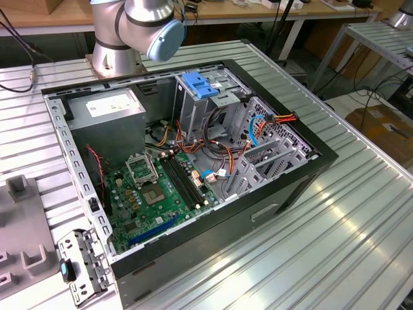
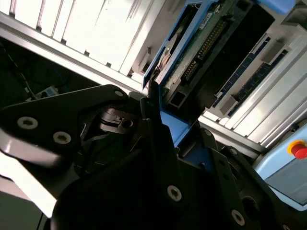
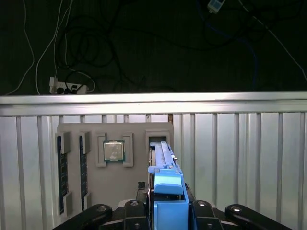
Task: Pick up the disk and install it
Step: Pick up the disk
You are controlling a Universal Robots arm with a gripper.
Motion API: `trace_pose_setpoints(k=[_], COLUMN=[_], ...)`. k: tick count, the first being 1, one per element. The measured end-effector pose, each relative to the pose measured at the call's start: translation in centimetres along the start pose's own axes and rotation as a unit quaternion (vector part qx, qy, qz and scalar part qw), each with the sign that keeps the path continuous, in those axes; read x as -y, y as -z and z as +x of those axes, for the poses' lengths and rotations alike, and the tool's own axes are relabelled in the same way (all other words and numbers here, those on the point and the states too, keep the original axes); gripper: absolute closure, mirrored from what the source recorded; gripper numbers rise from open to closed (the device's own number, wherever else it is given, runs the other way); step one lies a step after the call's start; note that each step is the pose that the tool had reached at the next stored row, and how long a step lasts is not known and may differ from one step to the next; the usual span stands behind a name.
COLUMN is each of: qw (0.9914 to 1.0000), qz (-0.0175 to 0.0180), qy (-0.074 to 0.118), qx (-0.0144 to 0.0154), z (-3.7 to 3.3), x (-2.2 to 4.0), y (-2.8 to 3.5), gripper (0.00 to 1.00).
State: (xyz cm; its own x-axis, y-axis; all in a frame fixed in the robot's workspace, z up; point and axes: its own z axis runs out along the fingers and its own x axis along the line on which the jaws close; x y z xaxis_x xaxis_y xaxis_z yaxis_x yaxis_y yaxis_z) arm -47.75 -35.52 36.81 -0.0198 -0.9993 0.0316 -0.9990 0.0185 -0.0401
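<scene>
My arm (image 1: 139, 19) is silver-grey metal, thick and round at the joints, and one joint wears a pale blue cap (image 1: 166, 39). Its base (image 1: 108, 59) is a plain silver cylinder. My gripper (image 2: 175, 129) is matte black, built from flat angular links (image 2: 62, 108) that are pinned with round silver screw heads (image 2: 27, 123). In the first wrist view the links end in rounded black knuckles (image 3: 99, 210).

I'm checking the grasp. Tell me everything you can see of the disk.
The disk is a flat dark drive framed by bright blue plastic rails. The second wrist view shows its green circuit board and a row of connector pins. It stands on edge, its far end at a slot in the grey holder tray on the ribbed metal table. The hand appears clamped on its blue near end.
</scene>
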Motion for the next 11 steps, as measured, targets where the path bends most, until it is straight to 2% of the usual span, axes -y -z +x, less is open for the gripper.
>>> trace_pose_setpoints(k=[3, 11], qw=[1.0, 1.0], qz=[-0.0002, -0.0006], qy=[0.0, 0.0], qx=[0.0, 0.0], z=[0.02, 0.07], x=[0.03, 0.08], y=[0.72, 2.01], gripper=[0.64, 0.64])
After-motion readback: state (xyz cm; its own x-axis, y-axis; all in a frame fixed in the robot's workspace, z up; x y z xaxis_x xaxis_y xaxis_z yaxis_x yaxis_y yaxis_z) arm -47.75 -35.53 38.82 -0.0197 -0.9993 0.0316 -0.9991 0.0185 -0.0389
